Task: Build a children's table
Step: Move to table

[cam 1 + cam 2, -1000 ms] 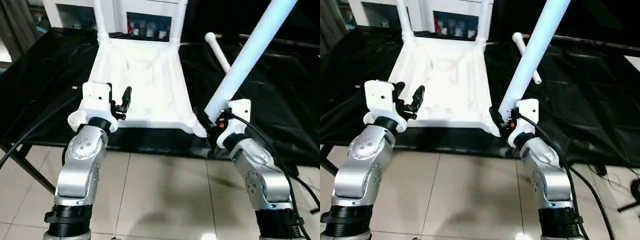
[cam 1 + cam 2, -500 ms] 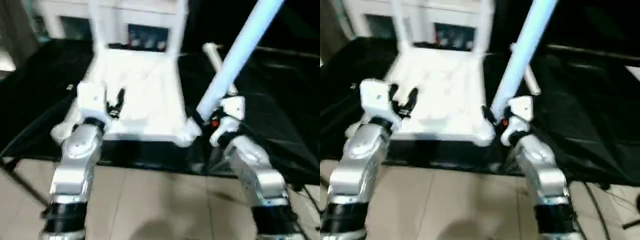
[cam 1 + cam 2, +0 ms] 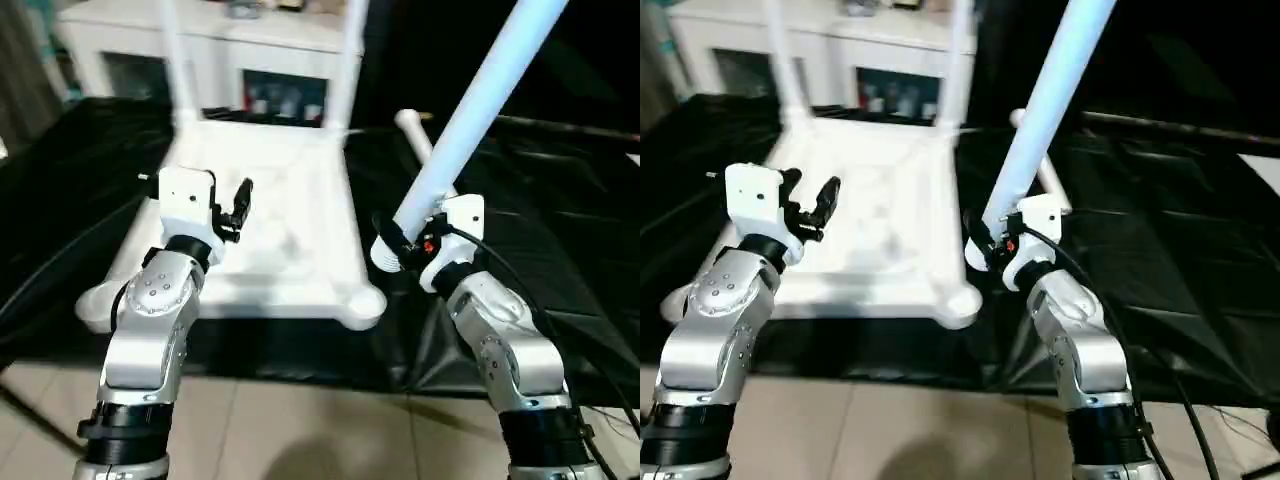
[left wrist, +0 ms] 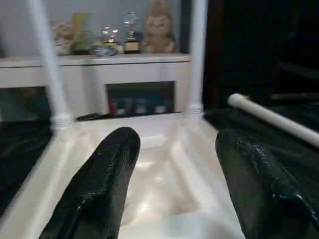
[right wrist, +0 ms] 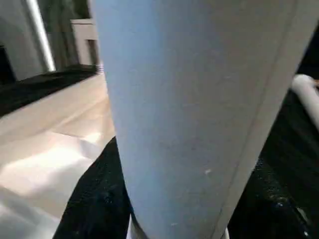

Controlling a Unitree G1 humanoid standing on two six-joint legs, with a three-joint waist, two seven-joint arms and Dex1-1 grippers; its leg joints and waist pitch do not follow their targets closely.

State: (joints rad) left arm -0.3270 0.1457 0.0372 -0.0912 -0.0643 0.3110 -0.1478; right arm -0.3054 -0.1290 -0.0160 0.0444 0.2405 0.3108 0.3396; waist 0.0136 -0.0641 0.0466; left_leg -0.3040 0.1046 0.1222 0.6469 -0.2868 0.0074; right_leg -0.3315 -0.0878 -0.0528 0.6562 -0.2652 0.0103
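Note:
The children's table top (image 3: 285, 275) lies upside down on a black cloth, ribbed side up. Two white legs (image 3: 172, 60) stand upright in its far corner sockets. My right gripper (image 3: 398, 240) is shut on a third leg (image 3: 480, 90), which slants up and to the right; its lower end hovers just behind the near right corner socket (image 3: 366, 305), apart from it. In the right wrist view this leg (image 5: 189, 99) stands between the black fingers (image 5: 92, 204). My left gripper (image 3: 238, 205) hangs open over the top's left half, holding nothing. A loose leg (image 3: 416, 135) lies on the cloth.
The black cloth (image 3: 560, 220) covers the work table, whose front edge runs just below the table top. A white cabinet (image 3: 285, 70) with small objects on its shelf stands behind. Tiled floor (image 3: 300, 440) lies in front.
My body has moved toward the table, shifting the table top and cabinet down in the picture. Both grippers keep their openings. The held leg's lower end stands a little farther back from the near right corner socket.

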